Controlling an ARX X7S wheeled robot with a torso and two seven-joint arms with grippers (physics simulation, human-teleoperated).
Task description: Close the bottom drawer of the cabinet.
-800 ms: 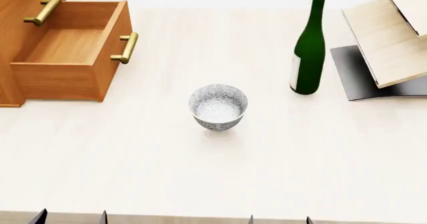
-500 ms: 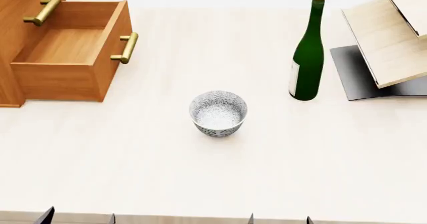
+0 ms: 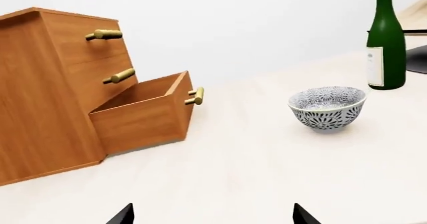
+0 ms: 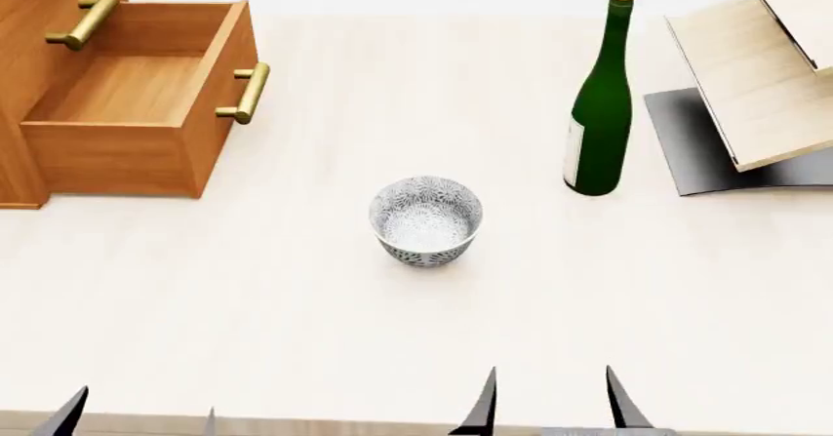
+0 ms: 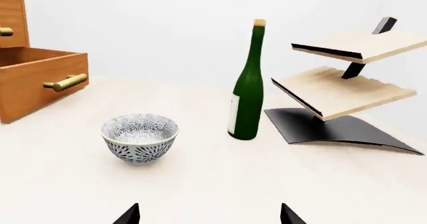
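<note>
The cabinet [image 4: 26, 85] stands at the table's far left, orange-brown wood. Its bottom drawer [image 4: 131, 95] is pulled out wide and empty, with the brass handle [image 4: 248, 93] facing the table's middle. The left wrist view shows the cabinet [image 3: 40, 93], the open bottom drawer [image 3: 143, 116] and two shut upper drawers. My left gripper [image 4: 137, 418] is open at the near edge, far from the drawer, holding nothing. My right gripper [image 4: 551, 402] is open near the front edge, empty. The right wrist view shows the drawer [image 5: 33, 81] far off past the right gripper [image 5: 209, 214].
A patterned bowl [image 4: 426, 219] sits mid-table between the grippers and the drawer. A green bottle [image 4: 599, 114] stands at the right, beside a pale wood slanted rack [image 4: 768, 75] on a dark base [image 4: 690, 153]. The table's front edge [image 4: 390, 426] runs just below.
The right gripper's fingertips have come forward into the head view. The left fingertips shifted slightly left. Earlier the view tipped a little, so bowl and bottle sit lower.
</note>
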